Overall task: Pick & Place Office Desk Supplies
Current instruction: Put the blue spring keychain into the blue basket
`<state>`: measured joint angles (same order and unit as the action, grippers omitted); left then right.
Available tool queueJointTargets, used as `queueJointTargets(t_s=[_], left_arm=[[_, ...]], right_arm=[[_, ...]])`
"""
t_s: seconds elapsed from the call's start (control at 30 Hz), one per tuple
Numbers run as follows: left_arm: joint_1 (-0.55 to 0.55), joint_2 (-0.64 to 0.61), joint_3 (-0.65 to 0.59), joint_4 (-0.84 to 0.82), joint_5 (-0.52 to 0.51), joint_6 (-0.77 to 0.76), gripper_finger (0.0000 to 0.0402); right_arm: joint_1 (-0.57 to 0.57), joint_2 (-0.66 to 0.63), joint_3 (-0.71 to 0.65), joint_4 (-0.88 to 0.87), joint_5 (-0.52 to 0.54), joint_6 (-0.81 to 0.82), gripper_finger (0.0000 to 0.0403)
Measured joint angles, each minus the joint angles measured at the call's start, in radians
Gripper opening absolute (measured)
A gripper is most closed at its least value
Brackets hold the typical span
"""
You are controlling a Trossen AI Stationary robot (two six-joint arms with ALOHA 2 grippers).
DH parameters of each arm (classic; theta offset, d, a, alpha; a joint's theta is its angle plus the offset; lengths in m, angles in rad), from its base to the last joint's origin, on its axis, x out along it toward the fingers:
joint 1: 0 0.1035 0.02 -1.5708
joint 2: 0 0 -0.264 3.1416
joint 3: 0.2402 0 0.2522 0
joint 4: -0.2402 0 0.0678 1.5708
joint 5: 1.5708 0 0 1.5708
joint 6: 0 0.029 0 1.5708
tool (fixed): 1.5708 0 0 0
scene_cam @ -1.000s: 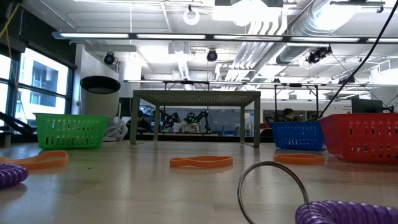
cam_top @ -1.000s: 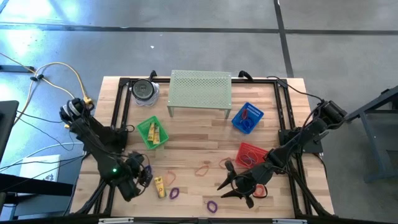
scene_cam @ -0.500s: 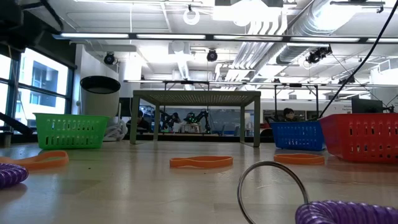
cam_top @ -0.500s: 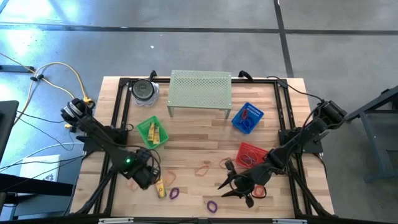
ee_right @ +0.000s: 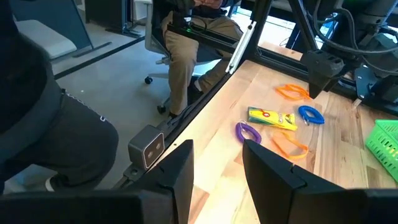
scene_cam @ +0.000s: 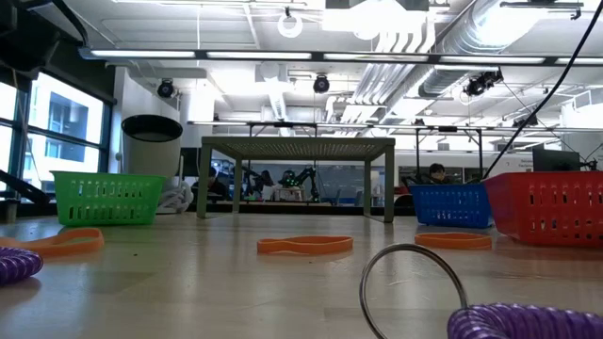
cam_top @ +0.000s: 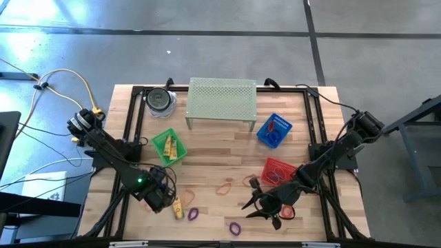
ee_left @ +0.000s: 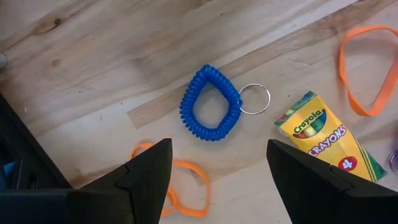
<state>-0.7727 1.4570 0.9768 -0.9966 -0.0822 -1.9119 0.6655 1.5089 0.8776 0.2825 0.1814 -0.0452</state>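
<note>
L gripper (ee_left: 211, 168) hangs over the front-left of the table (cam_top: 207, 155), jaws spread wide w/ nothing between them; blue coil wristband (ee_left: 210, 104) w/ its metal key ring (ee_left: 254, 99) lies flat on the wood straight ahead of the open jaws, roughly centred on the gap, apart from both fingers (ee_left: 148, 171); loop is a slightly pinched oval, ring sticking out to one side toward the crayon box (ee_left: 326, 138); L arm is clearly the nearer one; my read: next move is a short drop fwd/down so the jaws straddle one side of the coil, not the ring.

Writing: yellow box reads "CRAYONS" w/ a Crayola-style logo and a "4"; it lies at a slant just beside the ring, not touching as far as I can tell; no other text legible.

Orange bands: one (ee_left: 186, 186) by the L finger, another (ee_left: 364, 68) past the box; purple coil (cam_top: 192, 214) near table front; another purple coil (cam_top: 235, 226) nearer R arm.

R gripper (cam_top: 256, 203) sits front-centre-right, jaws partly apart, holding nothing visible; red basket (cam_top: 277, 171) just behind it; blue basket (cam_top: 273, 130) and green basket (cam_top: 169, 147) further back; blue coil prob. belongs in the blue one, well apart from here.
</note>
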Motion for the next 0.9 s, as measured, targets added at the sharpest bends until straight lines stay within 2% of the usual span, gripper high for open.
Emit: queueJointTargets(t_s=[0.4, 0.67, 0.9], left_arm=[[0.01, 0.0, 0.0, 0.014, -0.001, 0.054, 0.0254], [-0.022, 0.029, -0.001, 0.054, 0.001, 0.042, 0.0254], [-0.01, 0.029, -0.001, 0.005, -0.006, -0.008, 0.0254]], right_arm=[[0.0, 0.0, 0.0, 0.001, 0.002, 0.0, 0.0127], [-0.001, 0.0, 0.0, 0.022, 0.002, 0.0, 0.0127], [-0.011, 0.0, 0.0, 0.021, 0.002, -0.008, 0.0127]])
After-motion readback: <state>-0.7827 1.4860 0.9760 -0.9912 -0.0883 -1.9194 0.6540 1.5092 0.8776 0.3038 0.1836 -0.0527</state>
